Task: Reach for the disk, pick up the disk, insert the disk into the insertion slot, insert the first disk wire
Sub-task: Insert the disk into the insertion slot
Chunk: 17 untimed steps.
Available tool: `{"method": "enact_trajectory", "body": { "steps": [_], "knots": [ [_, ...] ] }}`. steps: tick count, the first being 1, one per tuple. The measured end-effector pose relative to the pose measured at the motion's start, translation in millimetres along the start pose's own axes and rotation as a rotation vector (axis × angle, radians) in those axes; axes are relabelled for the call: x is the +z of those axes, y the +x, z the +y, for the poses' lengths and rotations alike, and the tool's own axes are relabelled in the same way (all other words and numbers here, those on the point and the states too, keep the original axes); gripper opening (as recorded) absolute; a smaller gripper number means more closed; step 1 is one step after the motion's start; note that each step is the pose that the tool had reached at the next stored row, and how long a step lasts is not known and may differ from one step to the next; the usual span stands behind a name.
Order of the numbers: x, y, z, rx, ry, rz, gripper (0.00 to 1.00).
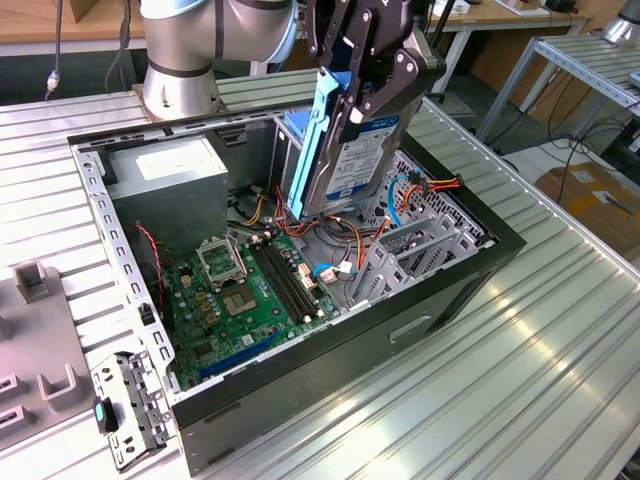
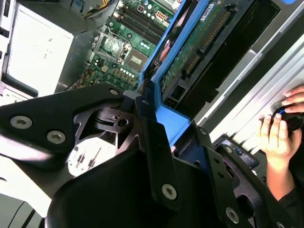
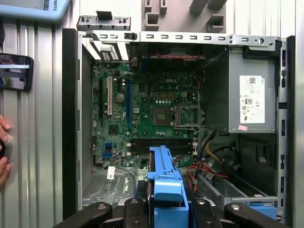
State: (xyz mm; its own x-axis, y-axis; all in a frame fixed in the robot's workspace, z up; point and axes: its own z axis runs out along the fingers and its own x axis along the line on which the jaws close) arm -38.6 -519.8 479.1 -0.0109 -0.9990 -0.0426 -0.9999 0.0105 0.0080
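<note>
Exterior view first: the gripper (image 1: 362,92) hangs over the open computer case (image 1: 330,350) with its black fingers pinching the disk (image 1: 345,160) from both flat sides, gripping near the upper end of the blue carrier (image 1: 325,110). Held there, the drive hangs on edge with its long side running downward and slightly tilted, so most of its body is free below the fingers. That looks like a grip chosen to leave the lower end clear for entering a narrow bay. In the second wrist view the same clamp shows from behind, with the blue frame wedged between the dark linkages and the disk's green underside facing out. The drive's lower end hangs above the bundle of orange and red wires (image 1: 420,185), beside the motherboard (image 1: 250,290), and I see no contact with anything inside the case. The insertion slot (image 1: 425,235), the low grey perforated cage toward the exterior view's right, sits just beside and below the drive, apart from it, so pickup is done and insertion is not. The grey power supply (image 1: 170,190) fills the far corner toward the exterior view's left. The case lies on its side on a ribbed metal table (image 1: 520,380), which leaves the bays open from above. A person's hand (image 2: 275,137) rests on that table outside the case (well clear of the arm).
</note>
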Motion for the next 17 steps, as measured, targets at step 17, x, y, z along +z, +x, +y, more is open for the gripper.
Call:
{"method": "enact_trajectory", "body": {
  "steps": [17],
  "knots": [
    [-0.1,1.9,-1.9,0.000,0.0000,0.0001,0.37]
  ]
}}
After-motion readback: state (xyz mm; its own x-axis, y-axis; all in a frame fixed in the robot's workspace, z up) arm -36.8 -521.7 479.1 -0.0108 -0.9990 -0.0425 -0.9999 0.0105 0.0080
